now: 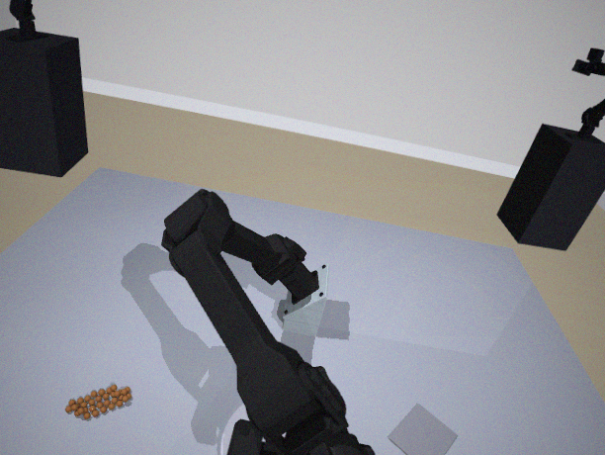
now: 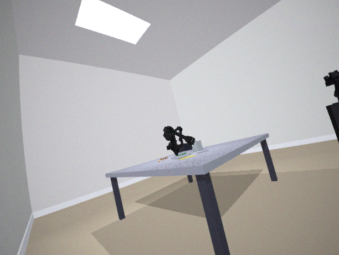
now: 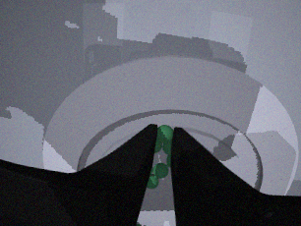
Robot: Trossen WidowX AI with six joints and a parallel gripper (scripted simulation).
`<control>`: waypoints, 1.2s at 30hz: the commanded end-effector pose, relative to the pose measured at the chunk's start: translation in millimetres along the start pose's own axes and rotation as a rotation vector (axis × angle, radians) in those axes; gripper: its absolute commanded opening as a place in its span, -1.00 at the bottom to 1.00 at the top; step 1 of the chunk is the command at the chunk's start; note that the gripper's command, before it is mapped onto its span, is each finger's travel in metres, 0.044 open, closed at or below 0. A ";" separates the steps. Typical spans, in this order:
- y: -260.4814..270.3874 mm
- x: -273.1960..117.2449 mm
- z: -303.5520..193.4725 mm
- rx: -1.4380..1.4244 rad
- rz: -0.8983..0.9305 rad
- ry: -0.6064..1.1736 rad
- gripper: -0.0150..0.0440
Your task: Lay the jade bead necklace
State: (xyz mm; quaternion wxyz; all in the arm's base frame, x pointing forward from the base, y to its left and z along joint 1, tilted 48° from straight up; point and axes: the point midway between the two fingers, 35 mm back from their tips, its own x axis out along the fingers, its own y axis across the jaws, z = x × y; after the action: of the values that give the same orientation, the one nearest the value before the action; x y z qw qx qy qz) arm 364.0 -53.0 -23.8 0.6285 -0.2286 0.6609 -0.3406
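The round grey bead board [image 3: 148,84] fills much of the wrist view, with its ring-shaped groove around the fingertips. My gripper [image 3: 163,133] [image 2: 177,154] is low over the board and shut on the jade bead necklace. One green bead of the necklace [image 3: 165,133] [image 2: 182,154] shows right between the fingertips. More green beads show in the gap behind it, and the black fingers hide the rest. I cannot tell whether any bead rests in the groove. In the top view the arm hides most of the board, and the fingertips are out of view.
An orange bead string [image 1: 99,402] [image 2: 163,159] lies bunched on the table, left of the arm in the top view. A flat grey square [image 1: 422,429] lies to the right. A flat yellow piece [image 2: 187,157] lies near the board. The arm's pale mount [image 1: 303,318] [image 2: 198,146] stands behind.
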 end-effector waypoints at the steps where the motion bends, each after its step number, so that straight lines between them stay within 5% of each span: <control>1: 0.7 -4.1 1.2 0.003 0.002 -0.007 -0.49; 21: -3.2 5.6 4.5 0.003 0.001 -0.007 -0.49; 36: -3.5 -0.7 4.9 0.007 0.003 -0.007 0.84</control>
State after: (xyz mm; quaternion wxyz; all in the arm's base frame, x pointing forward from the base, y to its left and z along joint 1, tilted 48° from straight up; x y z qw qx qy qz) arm 367.9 -58.9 -22.7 0.6312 -0.2258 0.6588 -0.3415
